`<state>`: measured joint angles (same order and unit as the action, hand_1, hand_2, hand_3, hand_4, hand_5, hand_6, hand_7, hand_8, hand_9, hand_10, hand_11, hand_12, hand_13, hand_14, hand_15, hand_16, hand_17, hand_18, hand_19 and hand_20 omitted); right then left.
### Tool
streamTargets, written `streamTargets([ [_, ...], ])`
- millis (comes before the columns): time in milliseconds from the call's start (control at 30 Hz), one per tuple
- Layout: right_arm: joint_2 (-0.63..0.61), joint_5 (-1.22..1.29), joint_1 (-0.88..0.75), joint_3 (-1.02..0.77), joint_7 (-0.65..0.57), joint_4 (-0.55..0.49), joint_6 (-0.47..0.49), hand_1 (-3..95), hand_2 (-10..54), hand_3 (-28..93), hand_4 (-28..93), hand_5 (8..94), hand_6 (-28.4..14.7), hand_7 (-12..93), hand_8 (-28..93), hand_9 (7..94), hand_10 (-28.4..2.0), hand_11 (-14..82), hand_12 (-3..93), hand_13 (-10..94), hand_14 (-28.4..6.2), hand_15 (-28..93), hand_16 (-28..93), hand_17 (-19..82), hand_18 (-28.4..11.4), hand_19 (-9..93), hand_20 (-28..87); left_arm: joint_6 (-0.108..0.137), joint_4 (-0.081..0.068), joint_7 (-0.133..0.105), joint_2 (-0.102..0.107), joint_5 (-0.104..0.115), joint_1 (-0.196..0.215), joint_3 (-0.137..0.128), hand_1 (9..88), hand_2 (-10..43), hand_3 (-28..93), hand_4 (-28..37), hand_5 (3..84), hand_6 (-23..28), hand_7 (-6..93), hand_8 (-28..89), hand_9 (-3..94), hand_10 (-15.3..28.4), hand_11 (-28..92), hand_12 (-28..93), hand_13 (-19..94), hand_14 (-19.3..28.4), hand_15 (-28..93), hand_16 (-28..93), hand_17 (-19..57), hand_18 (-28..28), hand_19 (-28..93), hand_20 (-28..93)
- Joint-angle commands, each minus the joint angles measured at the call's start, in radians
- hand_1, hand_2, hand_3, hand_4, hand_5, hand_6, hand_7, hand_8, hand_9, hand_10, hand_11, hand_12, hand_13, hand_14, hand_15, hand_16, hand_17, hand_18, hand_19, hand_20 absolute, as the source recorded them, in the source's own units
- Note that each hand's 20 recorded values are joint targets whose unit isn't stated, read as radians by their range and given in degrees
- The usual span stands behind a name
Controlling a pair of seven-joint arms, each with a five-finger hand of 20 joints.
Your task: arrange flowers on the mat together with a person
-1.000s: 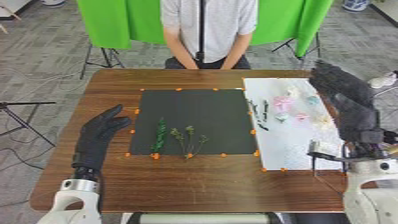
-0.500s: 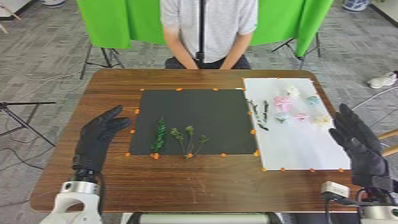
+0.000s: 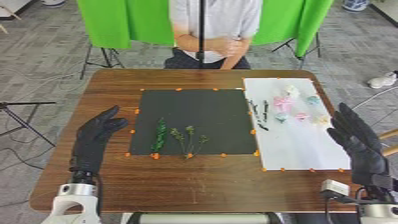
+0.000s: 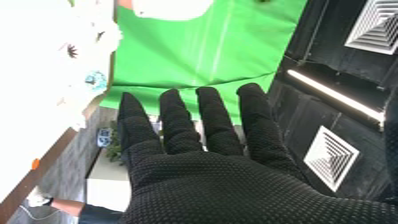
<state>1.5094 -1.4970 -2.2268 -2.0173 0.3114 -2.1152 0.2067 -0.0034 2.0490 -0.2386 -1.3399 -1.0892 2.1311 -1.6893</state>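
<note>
Floor: grey floor [image 3: 44,120] is surrounding the brown table [image 3: 213,187]
Backdrop: green cloth [image 3: 111,27] is hanging beyond the table's far edge
Stand: black tripod [image 3: 27,104] is standing off the left edge
Ceiling: strip light [image 4: 336,95] is glowing between square vents [image 4: 331,159]

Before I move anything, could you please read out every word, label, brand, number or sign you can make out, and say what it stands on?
None can be read in either view.
Black rectangular mat: no readable text.
White rectangular sheet: no readable text.
Small white box by the black-gloved right robot hand: too small to tell.
</note>
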Motion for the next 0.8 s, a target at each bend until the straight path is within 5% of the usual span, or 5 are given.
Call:
streamTargets([
  [33, 0.011, 0.006, -0.005, 0.006, 0.013, 0.004, 0.003, 10.7, -9.5, 75, -24, 26.6, -0.3, 6, -6, 28.2, -12.8, 0.6, 10.4, 22, -14.2, 3, 12, 13, -18.1, 6, 19, 0.010, -0.004, 0.005, 0.001, -0.001, 0.018, -0.006, 22.2, -3.5, 68, -20.2, 50.3, 2.9, 12.2, -5, 51.4, 15.5, 22, 17, 40, 18.9, 26, 4, 8.0, 13.0, 9, 20],
  [800, 0.021, 0.013, 0.002, -0.012, 0.035, 0.014, 0.025, 11.0, -9.5, 75, -24, 27.1, -0.5, 6, -6, 28.7, -12.8, 0.8, 10.6, 23, -14.1, 4, 13, 14, -17.9, 6, 20, 0.002, -0.006, 0.004, -0.003, 0.005, 0.018, -0.006, 22.4, -3.3, 68, -20.0, 50.2, 2.9, 12.3, -5, 51.3, 15.4, 22, 17, 39, 19.0, 26, 4, 7.6, 13.0, 8, 20],
])
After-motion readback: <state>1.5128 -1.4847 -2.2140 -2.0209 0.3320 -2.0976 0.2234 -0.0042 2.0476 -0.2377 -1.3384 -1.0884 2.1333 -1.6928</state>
